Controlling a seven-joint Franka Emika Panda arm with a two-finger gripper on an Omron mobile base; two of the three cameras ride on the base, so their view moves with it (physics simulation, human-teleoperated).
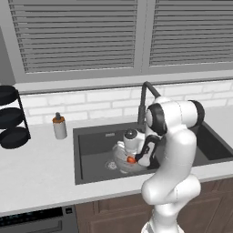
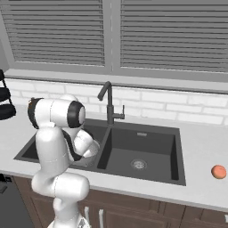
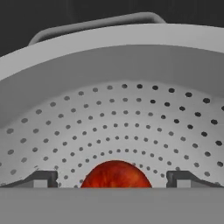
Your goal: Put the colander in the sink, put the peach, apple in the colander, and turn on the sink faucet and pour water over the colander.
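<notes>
Currently: apple (image 3: 115,174), round, firm, likely slippery, lies in colander (image 3: 109,118); gripper (image 3: 112,178) wide open, empty; peach (image 2: 218,171) at worktop's right edge.

The end effector (image 3: 112,179) looks down into the colander (image 3: 131,109), whose perforated grey wall curves up to a broad rim with a handle (image 3: 94,24) at the top. The apple (image 3: 115,175) lies inside the bowl, between the two dark fingertips (image 3: 43,179). The jaws stand wide apart, each tip clear of the fruit. Beyond the rim is the dark sink (image 3: 35,17).
</notes>
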